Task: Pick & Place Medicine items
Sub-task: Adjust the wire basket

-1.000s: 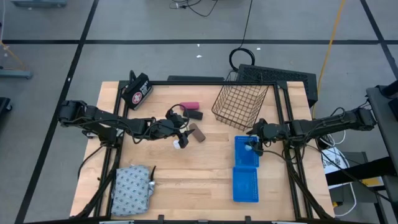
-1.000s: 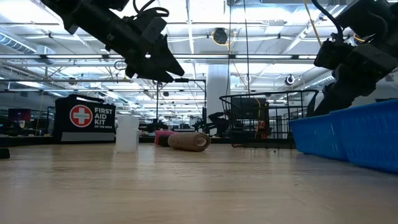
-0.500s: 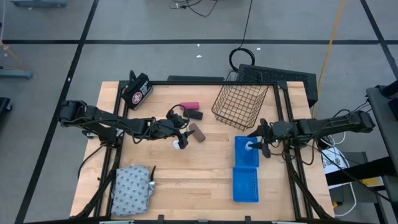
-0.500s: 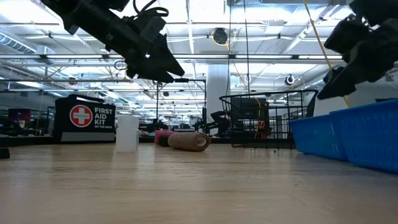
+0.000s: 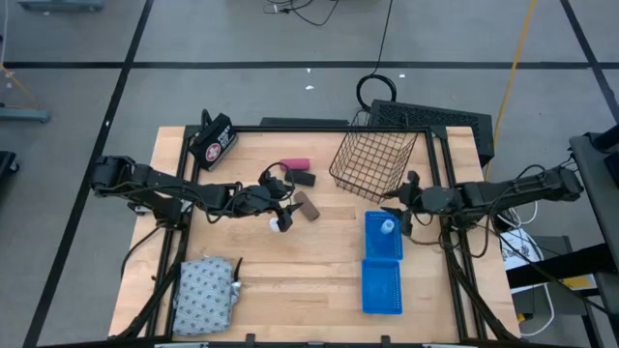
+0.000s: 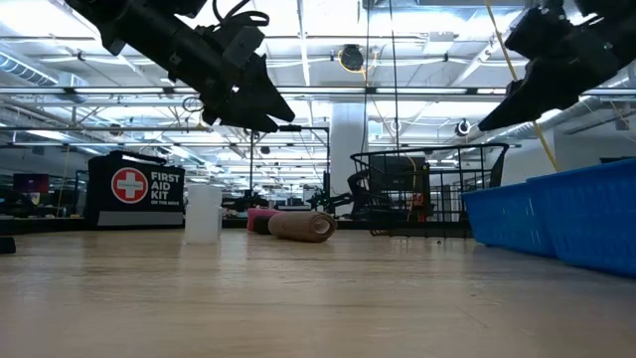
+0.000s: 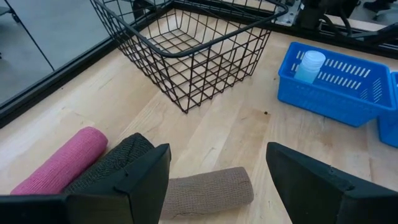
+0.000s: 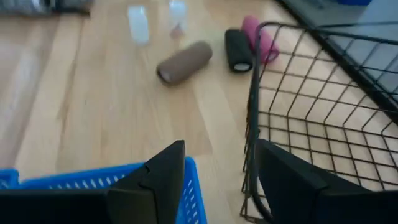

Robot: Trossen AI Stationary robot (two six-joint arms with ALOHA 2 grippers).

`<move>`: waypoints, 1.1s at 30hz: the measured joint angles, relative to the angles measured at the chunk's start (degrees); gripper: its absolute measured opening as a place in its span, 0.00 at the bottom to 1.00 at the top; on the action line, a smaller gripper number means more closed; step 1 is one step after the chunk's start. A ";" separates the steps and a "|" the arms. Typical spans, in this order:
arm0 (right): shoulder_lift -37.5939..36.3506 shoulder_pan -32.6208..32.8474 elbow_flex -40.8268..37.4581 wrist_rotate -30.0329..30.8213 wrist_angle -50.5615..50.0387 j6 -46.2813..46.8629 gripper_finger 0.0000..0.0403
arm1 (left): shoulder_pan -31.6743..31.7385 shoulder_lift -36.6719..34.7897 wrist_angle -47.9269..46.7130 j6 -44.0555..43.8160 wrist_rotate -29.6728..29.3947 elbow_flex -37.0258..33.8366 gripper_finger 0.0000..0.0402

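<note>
On the wooden surface (image 5: pixel 319 261), one small white round plastic bottle (image 5: pixel 388 226) already stands in the blue slotted plastic tray (image 5: pixel 383 247) toward the right edge. Another white bottle (image 5: pixel 281 222) stands mid-surface, with a brown oblong fabric roll (image 7: pixel 208 190), a black roll (image 7: pixel 109 162) and a pink roll (image 7: pixel 59 163) close by. The soft grey-white patterned pouch (image 5: pixel 204 294) lies at the front-left corner.

The left gripper (image 5: pixel 280 209) hovers above the bottle and brown roll, its jaws set wide with nothing between them. The right gripper (image 5: pixel 402 207) hangs between the tray and the black wire basket (image 5: pixel 373 158), jaws apart and empty.

The bottles look light, rigid and easy to tip; a squeeze across the body seems safest. The rolls look soft and would probably roll, so gripping across the middle suits them. The pouch should sag and needs a bunched pinch.

The third bottle cannot be made out for certain, and in the high view the left arm partly covers the bottle beneath it.
</note>
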 joint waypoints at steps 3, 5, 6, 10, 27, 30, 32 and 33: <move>4.82 -0.08 2.06 -0.03 -3.19 -1.43 0.45 | 0.00 0.00 0.02 0.83 -0.11 0.00 0.67; 7.75 -0.44 3.61 1.63 -5.17 -2.66 0.45 | 0.00 0.00 0.06 0.87 -0.13 0.00 0.67; 9.06 -0.54 4.22 2.86 -6.05 -3.04 0.45 | 0.00 0.00 0.07 0.90 -0.13 0.00 0.67; 12.49 -0.85 6.52 5.41 -7.25 -5.33 0.45 | 0.00 0.00 0.15 0.87 -0.13 0.00 0.67; 18.18 -4.17 10.60 4.45 -10.92 -5.85 0.45 | 0.00 0.00 0.05 0.98 0.05 0.00 0.67; 19.91 -4.66 10.60 4.38 -11.13 -6.23 0.45 | 0.00 0.00 0.04 0.97 0.05 0.00 0.67; 20.49 -4.87 10.60 4.37 -11.21 -6.71 0.43 | 0.00 0.00 0.04 0.96 0.05 0.00 0.67; 20.57 -4.87 10.60 4.37 -11.27 -6.85 0.41 | 0.00 0.00 0.02 0.97 0.05 0.00 0.67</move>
